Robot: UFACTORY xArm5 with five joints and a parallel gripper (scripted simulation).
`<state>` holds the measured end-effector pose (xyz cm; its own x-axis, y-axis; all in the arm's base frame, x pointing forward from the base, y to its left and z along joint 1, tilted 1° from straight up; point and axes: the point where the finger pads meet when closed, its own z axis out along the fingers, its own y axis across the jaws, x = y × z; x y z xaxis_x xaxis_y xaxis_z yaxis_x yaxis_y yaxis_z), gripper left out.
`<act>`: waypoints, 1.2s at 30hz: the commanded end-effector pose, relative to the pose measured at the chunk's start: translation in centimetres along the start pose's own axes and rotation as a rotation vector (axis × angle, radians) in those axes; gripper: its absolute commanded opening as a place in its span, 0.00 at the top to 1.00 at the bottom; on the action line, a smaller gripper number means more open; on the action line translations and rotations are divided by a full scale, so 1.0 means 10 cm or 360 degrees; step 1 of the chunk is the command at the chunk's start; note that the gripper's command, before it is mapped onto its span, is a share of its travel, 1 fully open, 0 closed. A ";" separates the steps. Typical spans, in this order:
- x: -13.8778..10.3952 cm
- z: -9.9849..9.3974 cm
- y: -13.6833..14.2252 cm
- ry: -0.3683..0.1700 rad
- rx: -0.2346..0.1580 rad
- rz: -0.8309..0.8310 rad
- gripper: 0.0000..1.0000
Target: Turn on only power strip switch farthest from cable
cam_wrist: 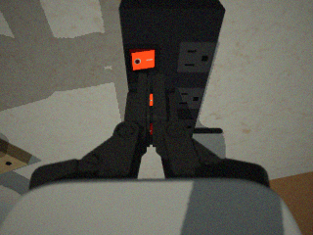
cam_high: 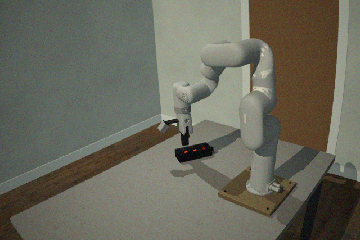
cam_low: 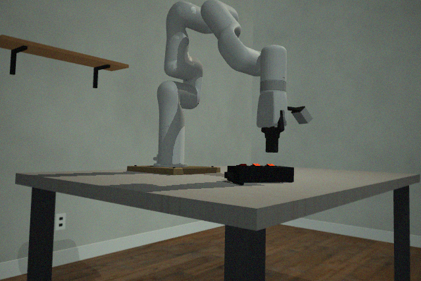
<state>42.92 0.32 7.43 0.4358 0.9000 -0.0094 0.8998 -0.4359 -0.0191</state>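
Note:
The black power strip lies flat on the table, top side up, with a short cable stub at its right end. Three red switches show in a row on it; I cannot tell which are on. My gripper is shut and empty. It hangs a little above the strip's end farthest from the cable, not touching it. In the exterior view the gripper is above the rightmost switch of the strip. In the wrist view the shut fingers cover the middle switches, and one red switch shows beyond them.
The arm's base stands on a wooden plate at the table's right side. A wooden wall shelf hangs far off to the left. The table's far edge runs well behind the strip.

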 end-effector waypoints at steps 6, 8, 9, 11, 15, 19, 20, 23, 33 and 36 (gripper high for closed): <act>0.01 -0.02 0.01 0.0003 -0.0006 0.0000 1.00; 0.01 -0.02 0.01 0.0003 -0.0006 0.0000 1.00; 0.01 -0.02 0.01 0.0003 -0.0006 0.0000 1.00; 0.01 -0.02 0.01 0.0003 -0.0006 0.0000 1.00; -0.18 -0.08 -0.05 0.0004 -0.0005 -0.0002 1.00; -0.45 -0.15 -0.15 0.0005 -0.0004 -0.0004 1.00; -0.45 -0.15 -0.16 0.0005 -0.0004 -0.0004 1.00; -0.45 -0.15 -0.16 0.0005 -0.0004 -0.0004 1.00; -0.45 -0.15 -0.16 0.0005 -0.0004 -0.0004 1.00; -0.45 -0.15 -0.16 0.0005 -0.0004 -0.0004 1.00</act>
<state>39.47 -3.04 8.88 0.4335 0.9011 -0.0078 0.9009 -0.4336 -0.0198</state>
